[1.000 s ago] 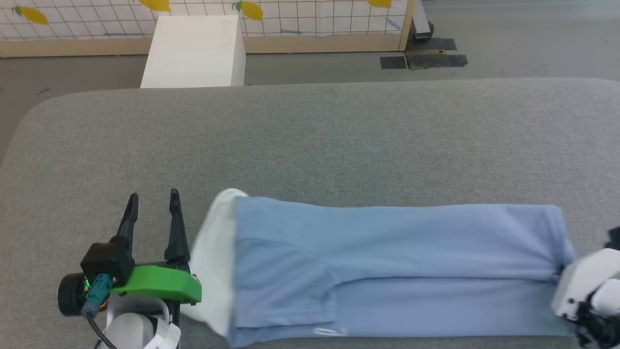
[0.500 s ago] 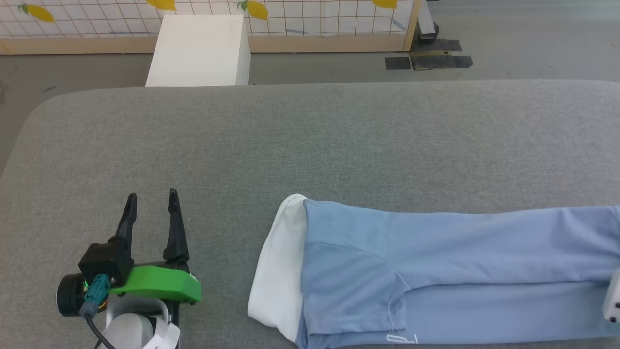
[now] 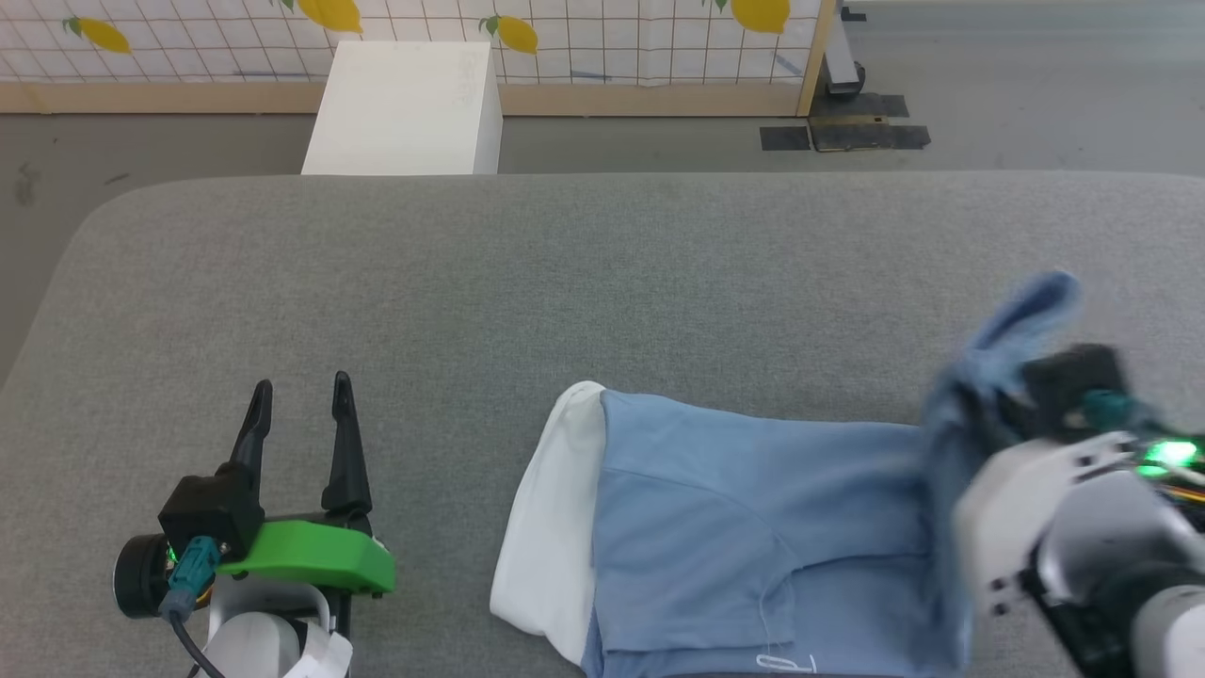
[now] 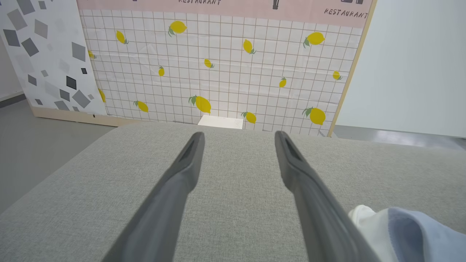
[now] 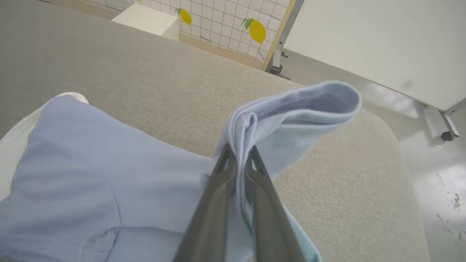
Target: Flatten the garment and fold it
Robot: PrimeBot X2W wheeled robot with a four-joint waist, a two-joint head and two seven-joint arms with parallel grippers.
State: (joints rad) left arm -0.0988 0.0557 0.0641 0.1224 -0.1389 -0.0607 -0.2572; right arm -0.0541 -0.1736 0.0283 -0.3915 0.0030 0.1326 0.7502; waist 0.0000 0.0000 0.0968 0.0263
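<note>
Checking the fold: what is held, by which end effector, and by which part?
Right end effector pinches the garment by its lifted hem end; left end effector holds nothing.

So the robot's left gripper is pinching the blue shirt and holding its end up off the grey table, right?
Not the left one. The right gripper is pinching the blue shirt and holding its end up off the grey table. The right wrist view shows the cloth clamped between its fingers. The left gripper is open, with nothing in it.
</note>
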